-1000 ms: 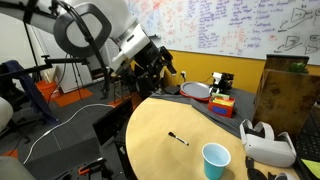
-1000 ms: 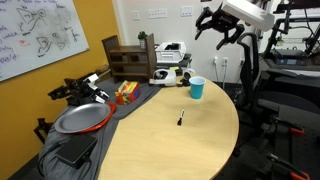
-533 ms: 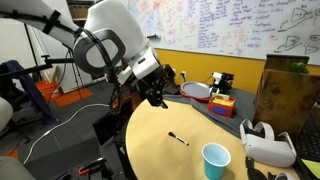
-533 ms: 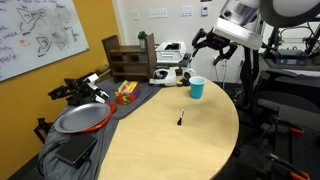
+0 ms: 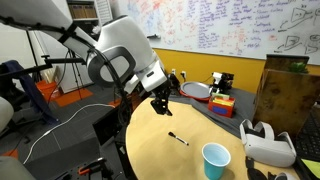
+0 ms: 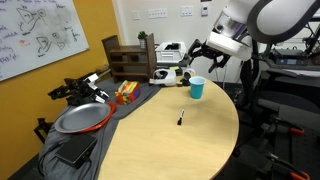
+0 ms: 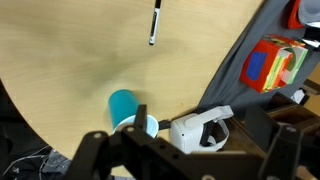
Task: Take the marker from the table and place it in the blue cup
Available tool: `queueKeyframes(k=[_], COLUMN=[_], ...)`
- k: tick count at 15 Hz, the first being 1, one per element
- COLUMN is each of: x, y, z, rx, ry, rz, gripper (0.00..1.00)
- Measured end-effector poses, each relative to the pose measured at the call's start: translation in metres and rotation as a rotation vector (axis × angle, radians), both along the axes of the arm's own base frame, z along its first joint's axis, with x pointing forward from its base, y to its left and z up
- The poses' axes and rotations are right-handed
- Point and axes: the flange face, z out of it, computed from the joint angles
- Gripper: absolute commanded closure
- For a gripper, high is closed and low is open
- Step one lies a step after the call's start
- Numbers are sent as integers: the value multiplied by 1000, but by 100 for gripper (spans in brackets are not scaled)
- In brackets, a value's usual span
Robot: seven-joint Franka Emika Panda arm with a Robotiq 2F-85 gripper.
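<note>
The marker point(image 5: 178, 138) point(image 6: 181, 118) point(image 7: 154, 22) is a thin black stick lying flat near the middle of the round tan table point(image 5: 160, 150) point(image 6: 170, 150). The blue cup point(image 5: 215, 160) point(image 6: 197, 88) point(image 7: 125, 108) stands upright near the table's edge, a short way from the marker. My gripper point(image 5: 160, 102) point(image 6: 193, 60) point(image 7: 185, 155) hangs in the air above the table with its jaws open and nothing between them. In the wrist view its fingers frame the bottom of the picture, and the marker lies far off at the top.
A white headset point(image 5: 268, 143) point(image 7: 200, 130) sits by the cup at the table's edge. On the grey cloth point(image 6: 60, 140) are a red and yellow box point(image 5: 222, 102) point(image 7: 272, 65), a round pan point(image 6: 80, 118) and a wooden rack point(image 6: 130, 60). A cardboard box point(image 5: 288, 95) stands behind.
The arm has swung down and in over the table, bringing the gripper lower and closer to the marker and cup. The jaws stayed open. Nothing on the table moved.
</note>
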Motion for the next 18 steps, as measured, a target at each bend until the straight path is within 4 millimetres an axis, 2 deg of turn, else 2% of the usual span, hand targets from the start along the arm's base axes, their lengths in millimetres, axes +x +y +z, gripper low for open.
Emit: queueKeyframes(k=[5,14,18], x=[15,18,19], y=[-12,-16,-20], z=[-24,-28,-51], rx=[-10,3,28], ry=[41,49,95], rz=[6,-10,-30], gripper=[0,0,0])
